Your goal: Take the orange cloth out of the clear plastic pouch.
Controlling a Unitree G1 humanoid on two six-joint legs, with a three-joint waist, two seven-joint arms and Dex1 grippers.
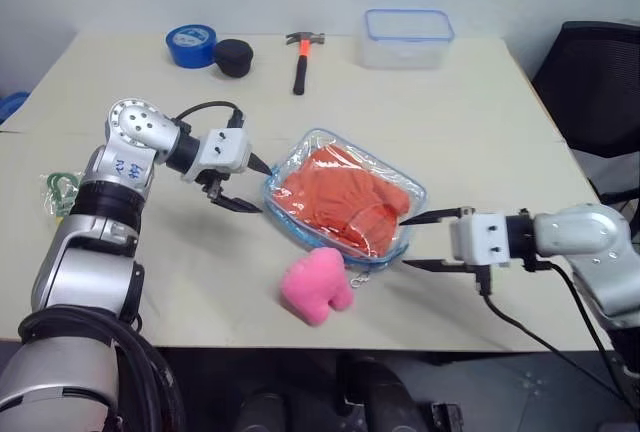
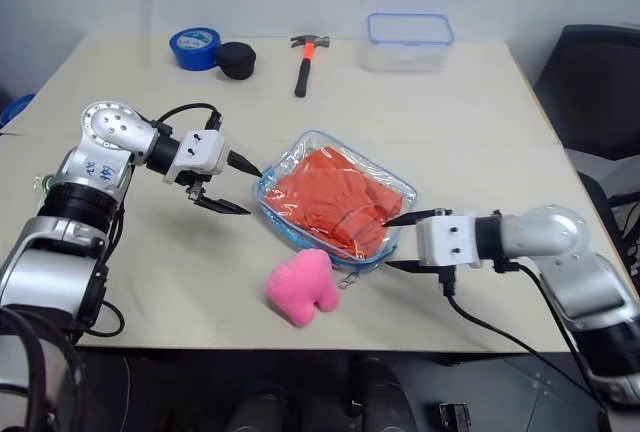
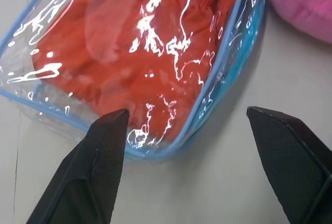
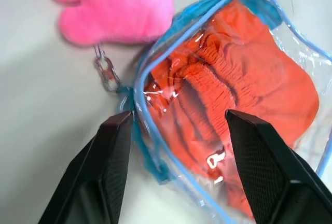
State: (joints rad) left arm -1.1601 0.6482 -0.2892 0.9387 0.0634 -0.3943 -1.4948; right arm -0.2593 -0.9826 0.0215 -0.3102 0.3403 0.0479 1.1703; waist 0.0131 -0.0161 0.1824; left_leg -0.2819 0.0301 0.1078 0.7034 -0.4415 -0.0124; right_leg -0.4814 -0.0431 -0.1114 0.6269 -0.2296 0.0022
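Now both pincers [image 1: 243, 184] [image 1: 420, 240] apart, flanking clear plastic pouch [image 1: 300, 157] edges; orange cloth [image 1: 340, 197] inside.

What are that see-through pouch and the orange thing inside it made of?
The clear plastic pouch looks like soft glossy vinyl: glare streaks, wrinkles, light blue trim along its edge. The orange cloth seems a matte ribbed knit fabric, folded and bunched.
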